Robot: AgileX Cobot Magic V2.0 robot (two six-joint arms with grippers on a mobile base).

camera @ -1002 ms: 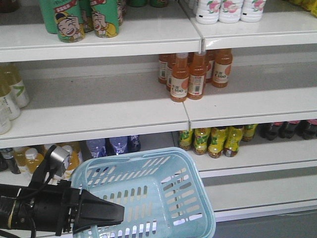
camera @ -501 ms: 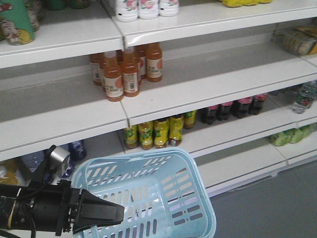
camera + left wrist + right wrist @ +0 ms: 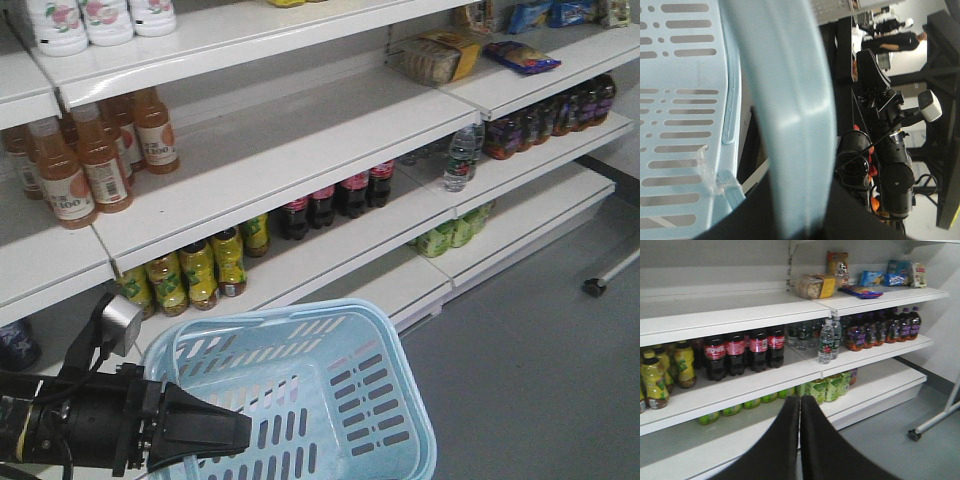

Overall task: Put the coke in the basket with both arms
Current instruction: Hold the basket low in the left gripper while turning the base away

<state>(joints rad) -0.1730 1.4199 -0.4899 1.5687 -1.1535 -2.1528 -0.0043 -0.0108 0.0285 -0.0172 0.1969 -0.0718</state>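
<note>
The basket point(image 3: 300, 385) hangs low in front of the shelving, over the grey floor point(image 3: 520, 380), its near edge at the left gripper point(image 3: 240, 432). It is light blue moulded plastic, rectangular with rounded corners and a thick rolled rim. Rows of short slots are cut through its sides and bottom, and I can see nothing lying in it. From the left wrist view its handle point(image 3: 790, 100) is a broad, smooth, slightly glossy band. It runs down between the dark fingers, which are clamped onto it, with the slotted wall point(image 3: 685, 100) just beside it. The left arm is matt black, a cylindrical body ending in a wedge, with a small grey cube module point(image 3: 120, 322) on a stalk above it. The right arm point(image 3: 890, 165) stands well apart from the basket, black and jointed, with cables. The right gripper point(image 3: 800, 397) has its two smooth black fingers pressed flat together, only a thin seam between them, and they hold nothing. It faces white painted metal shelves point(image 3: 740, 315) with flat, faintly shiny boards. On them are dark plastic cola bottles point(image 3: 740, 352) with red labels, clear water bottles point(image 3: 827, 342), yellow-green tea bottles point(image 3: 200, 270), and a row of dark bottles with purple labels point(image 3: 885, 327). Higher up stand orange drink bottles point(image 3: 100, 165). Crinkly snack bags point(image 3: 887, 279) lie on the top board.
</note>
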